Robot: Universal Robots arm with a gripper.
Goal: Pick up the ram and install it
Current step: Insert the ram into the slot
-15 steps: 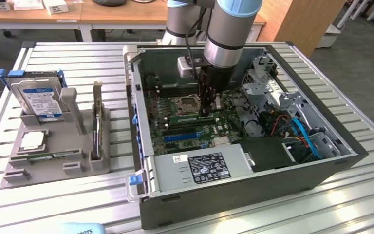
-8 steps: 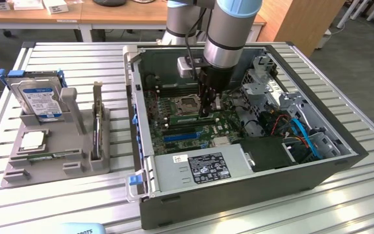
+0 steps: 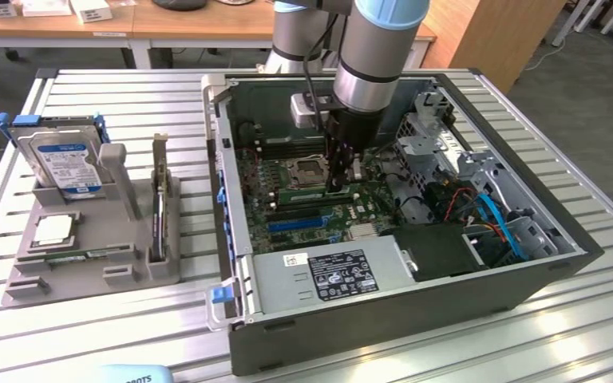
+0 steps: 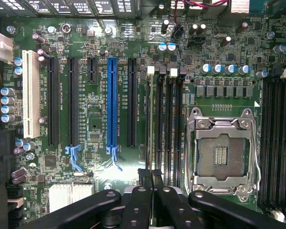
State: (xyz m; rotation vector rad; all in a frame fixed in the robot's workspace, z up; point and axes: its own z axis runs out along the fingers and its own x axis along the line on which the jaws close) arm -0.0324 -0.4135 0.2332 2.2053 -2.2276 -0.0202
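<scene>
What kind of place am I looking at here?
Probably a robotics lab or test workshop: a robot arm reaches into an open computer case on a slatted metal table, a gray rack beside it holds a hard drive, and office desks stand behind.

Ram (image 3: 304, 194): long, thin green stick, standing level on its long edge. It lies along the memory slots just beside the processor socket, near the motherboard's middle. One end is pinched in the closed gripper (image 3: 338, 185). Whether it is fully seated cannot be told
</scene>
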